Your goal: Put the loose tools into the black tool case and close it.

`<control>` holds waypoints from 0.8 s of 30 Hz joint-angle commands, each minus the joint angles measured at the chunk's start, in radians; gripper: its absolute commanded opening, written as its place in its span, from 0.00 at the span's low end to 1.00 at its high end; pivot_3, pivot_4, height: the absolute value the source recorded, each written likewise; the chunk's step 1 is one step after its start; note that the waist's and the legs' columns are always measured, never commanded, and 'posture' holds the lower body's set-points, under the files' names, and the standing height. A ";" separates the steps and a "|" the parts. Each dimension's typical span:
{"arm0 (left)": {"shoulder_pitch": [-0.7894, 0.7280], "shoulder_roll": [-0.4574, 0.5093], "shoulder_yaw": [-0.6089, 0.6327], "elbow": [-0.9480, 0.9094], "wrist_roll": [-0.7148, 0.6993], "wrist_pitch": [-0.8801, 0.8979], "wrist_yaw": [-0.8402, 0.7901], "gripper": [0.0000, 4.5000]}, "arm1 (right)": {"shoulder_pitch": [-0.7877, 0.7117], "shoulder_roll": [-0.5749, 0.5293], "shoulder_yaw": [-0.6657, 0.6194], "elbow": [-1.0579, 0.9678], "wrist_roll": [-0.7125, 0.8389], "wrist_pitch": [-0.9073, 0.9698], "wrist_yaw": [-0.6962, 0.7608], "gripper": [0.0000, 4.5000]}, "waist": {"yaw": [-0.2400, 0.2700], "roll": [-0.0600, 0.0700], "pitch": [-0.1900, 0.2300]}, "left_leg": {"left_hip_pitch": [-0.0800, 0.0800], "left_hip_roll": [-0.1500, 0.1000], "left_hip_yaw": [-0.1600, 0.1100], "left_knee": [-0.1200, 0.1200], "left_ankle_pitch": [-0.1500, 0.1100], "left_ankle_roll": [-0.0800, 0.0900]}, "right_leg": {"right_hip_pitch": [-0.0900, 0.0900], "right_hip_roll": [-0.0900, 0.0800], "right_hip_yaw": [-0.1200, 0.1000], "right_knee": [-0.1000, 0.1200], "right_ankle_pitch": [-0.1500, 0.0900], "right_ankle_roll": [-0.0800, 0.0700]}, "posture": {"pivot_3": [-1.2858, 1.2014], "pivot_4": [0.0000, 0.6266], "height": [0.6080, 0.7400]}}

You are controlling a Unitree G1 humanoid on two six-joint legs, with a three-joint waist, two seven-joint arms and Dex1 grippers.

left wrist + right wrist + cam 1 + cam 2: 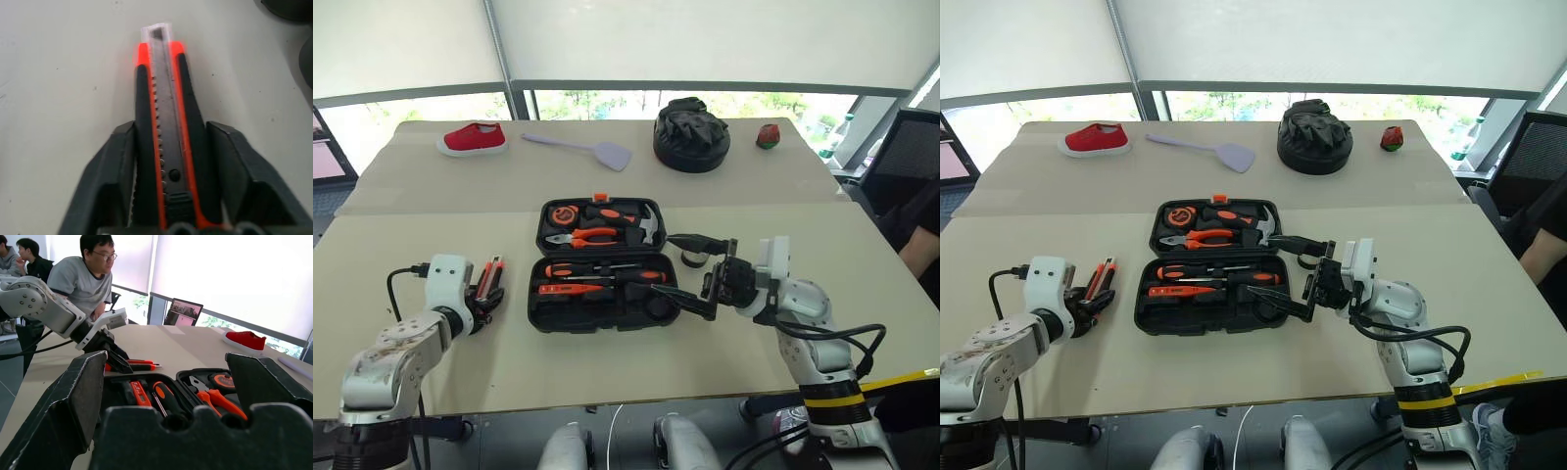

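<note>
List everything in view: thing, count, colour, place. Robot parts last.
tool case: one, black, open, table centre, tools in its slots
utility knife: one, orange and black, on the table left of the case, between the left gripper's fingers
tape roll: one, dark, right of the case
shoe: one, red, far left
spatula: one, lilac, far centre
bundle: one, black, far right of centre
small object: one, red and green, far right
people: several, seated beyond the table
left gripper: around the knife
right gripper: open, beside the case's right edge
</note>
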 commanded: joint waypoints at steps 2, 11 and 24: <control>-0.003 -0.003 0.010 0.049 0.025 -0.095 -0.057 0.37 | -0.001 -0.005 -0.010 -0.041 0.006 0.000 -0.010 1.00 | 0.001 0.000 0.000 | 0.000 0.000 0.000 0.000 0.000 0.000 | 0.000 0.000 0.000 0.000 0.000 0.000 | 0.52 0.24 1.00; -0.129 0.359 -0.130 0.012 -0.050 -0.492 -0.887 0.37 | 0.019 -0.115 -0.046 0.036 -0.069 -0.072 0.039 1.00 | 0.011 -0.002 0.003 | -0.008 0.000 0.004 0.000 0.002 -0.004 | -0.007 0.000 -0.003 -0.001 0.000 -0.001 | 0.52 0.24 1.00; -0.484 0.232 -0.640 0.114 0.268 -0.580 -1.048 0.37 | 0.112 -0.199 -0.110 -0.024 -0.037 -0.017 0.037 1.00 | 0.009 -0.001 0.004 | -0.009 -0.001 0.004 0.003 0.001 -0.001 | -0.006 0.004 0.002 -0.001 0.000 0.001 | 0.52 0.24 1.00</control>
